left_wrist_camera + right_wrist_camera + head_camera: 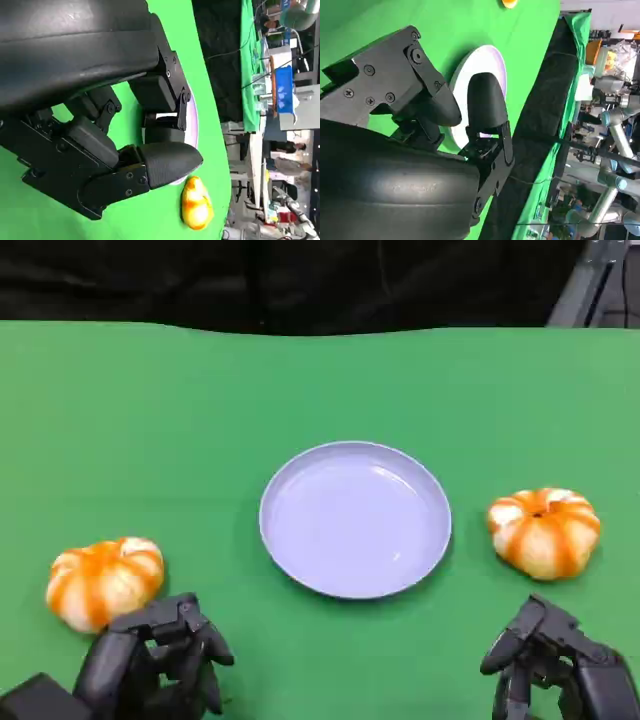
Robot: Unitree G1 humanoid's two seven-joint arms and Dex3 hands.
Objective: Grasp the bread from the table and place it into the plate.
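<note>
Black hands (150, 660) (560, 665) hover, fingers apart

Green-covered desk (320, 380) under black backdrop (280, 280); beyond its edge, cluttered benches and grey robot arm (612, 145).

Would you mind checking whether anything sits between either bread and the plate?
Nothing visible does. Bare green table lies between the left bread and the plate, and between the right bread and the plate.
</note>
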